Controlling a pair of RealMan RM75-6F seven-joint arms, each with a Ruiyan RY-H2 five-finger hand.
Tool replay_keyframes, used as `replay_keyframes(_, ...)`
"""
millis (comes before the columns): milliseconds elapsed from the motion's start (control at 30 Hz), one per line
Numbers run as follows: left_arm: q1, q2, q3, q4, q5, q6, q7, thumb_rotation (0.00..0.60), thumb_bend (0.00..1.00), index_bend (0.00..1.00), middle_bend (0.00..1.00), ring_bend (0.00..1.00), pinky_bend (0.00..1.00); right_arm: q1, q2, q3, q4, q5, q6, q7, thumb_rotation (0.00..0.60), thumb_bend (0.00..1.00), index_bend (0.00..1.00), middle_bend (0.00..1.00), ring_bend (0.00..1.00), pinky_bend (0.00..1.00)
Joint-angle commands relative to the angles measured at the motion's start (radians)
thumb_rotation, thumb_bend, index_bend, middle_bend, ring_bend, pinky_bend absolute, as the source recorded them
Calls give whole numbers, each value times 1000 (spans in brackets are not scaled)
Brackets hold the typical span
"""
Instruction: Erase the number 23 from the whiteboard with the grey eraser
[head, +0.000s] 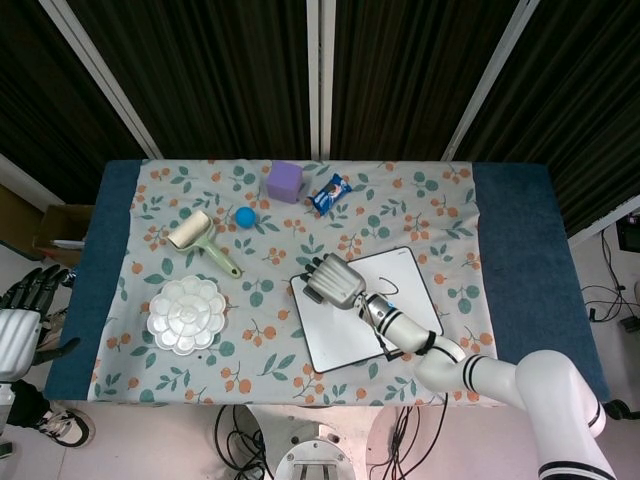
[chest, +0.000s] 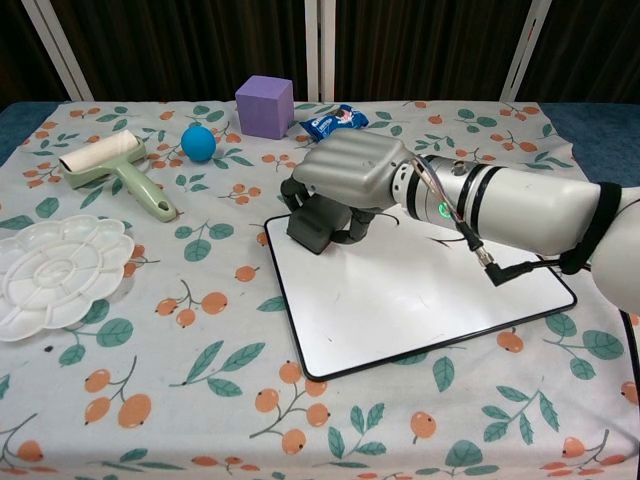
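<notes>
The whiteboard (head: 350, 335) (chest: 400, 300) lies on the floral cloth, right of centre. My right hand (head: 335, 280) (chest: 350, 175) grips the grey eraser (chest: 310, 226) and presses it on the board's far left corner. The board's surface reads blank where the arm leaves it in sight; only a faint dark stroke (head: 386, 289) shows beside the wrist, part of the 2. The forearm crosses the board's right half. My left hand (head: 25, 320) hangs off the table's left edge with its fingers apart, holding nothing.
At the back stand a purple cube (head: 285, 181) (chest: 264, 105), a blue ball (head: 245, 216) (chest: 198, 142) and a blue snack packet (head: 329, 193) (chest: 333, 121). A green lint roller (head: 200, 240) (chest: 115, 170) and a white paint palette (head: 187, 315) (chest: 55, 275) lie at the left.
</notes>
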Motion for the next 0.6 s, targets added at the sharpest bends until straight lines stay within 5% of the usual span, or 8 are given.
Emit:
replay_keyframes(33, 1, 0, 1, 1, 0, -1, 0, 600, 0, 84, 72, 36, 162, 2, 10, -3, -3, 6, -7, -4, 600, 338, 866, 711, 621, 521)
replay_keyframes(600, -12, -2, 7, -32, 23, -13, 48, 600, 0, 84, 72, 36, 162, -84, 250, -105, -168, 55, -64, 45, 600, 341, 876, 712, 621, 525)
